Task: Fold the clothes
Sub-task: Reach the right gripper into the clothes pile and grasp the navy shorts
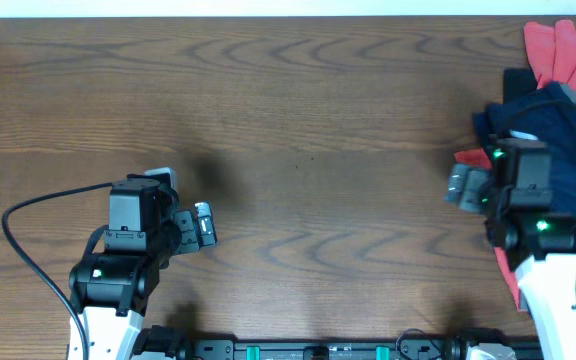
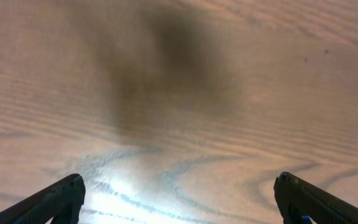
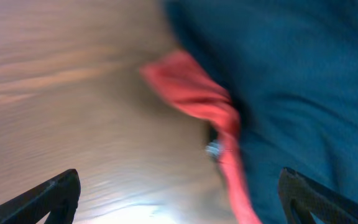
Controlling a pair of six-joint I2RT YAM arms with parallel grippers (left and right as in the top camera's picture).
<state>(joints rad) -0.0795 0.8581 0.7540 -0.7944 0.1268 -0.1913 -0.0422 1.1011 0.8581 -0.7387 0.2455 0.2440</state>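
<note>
A pile of clothes lies at the table's right edge: dark navy cloth with coral red cloth behind it. In the right wrist view the navy cloth fills the right side and a coral red strip runs down its edge. My right gripper is open above the pile's left edge, one finger over bare wood and the other over navy cloth; it holds nothing. It also shows in the overhead view. My left gripper is open and empty over bare wood at the front left.
The wooden table runs wide between the two arms. A black cable loops to the left of the left arm. The arm bases and a dark rail sit along the front edge.
</note>
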